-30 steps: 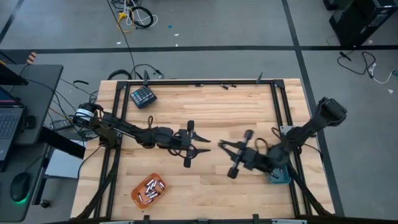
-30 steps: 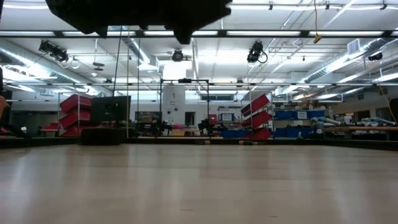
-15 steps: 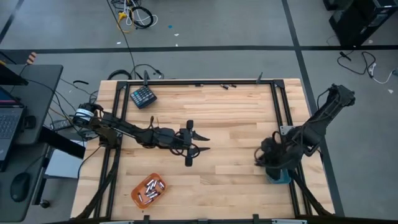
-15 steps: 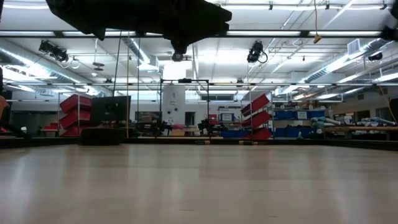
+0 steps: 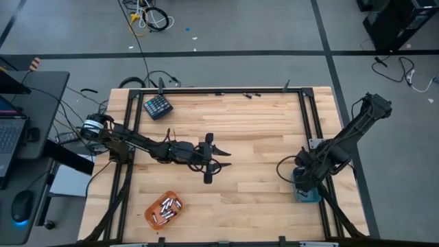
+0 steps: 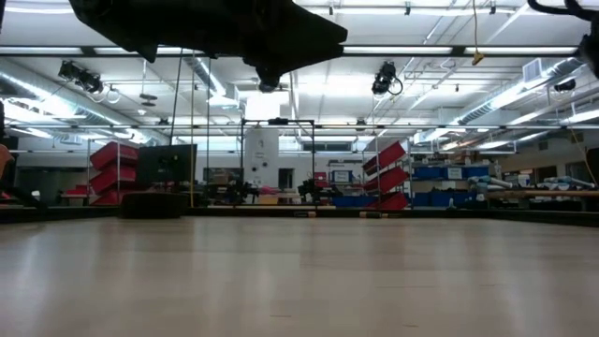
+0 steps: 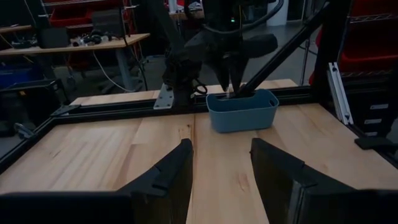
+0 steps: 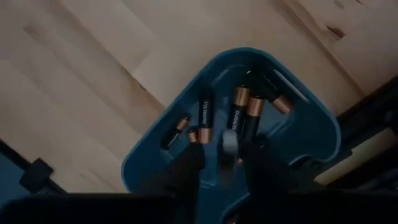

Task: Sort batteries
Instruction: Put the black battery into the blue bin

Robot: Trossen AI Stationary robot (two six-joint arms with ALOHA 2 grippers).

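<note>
1. Dropping a silvery battery [image 8: 229,142] between my right pincer's [image 8: 221,163] parted fingers, above the blue tray [image 8: 154,163] holding copper-topped batteries [image 8: 239,112].
2. More batteries [image 5: 164,208] wait in the orange tray [image 5: 151,218].
3. My left pincer [image 5: 223,156] hangs open and empty over mid-tabletop [image 5: 260,123].
4. Risk: the falling battery could strike others and bounce over the rim.

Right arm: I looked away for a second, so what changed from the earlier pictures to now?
The right hand swung from mid-table to above the blue plastic tray, fingers now apart over the copper-topped black batteries inside. The left hand, open at mid-table, and the orange tray stayed put.
</note>
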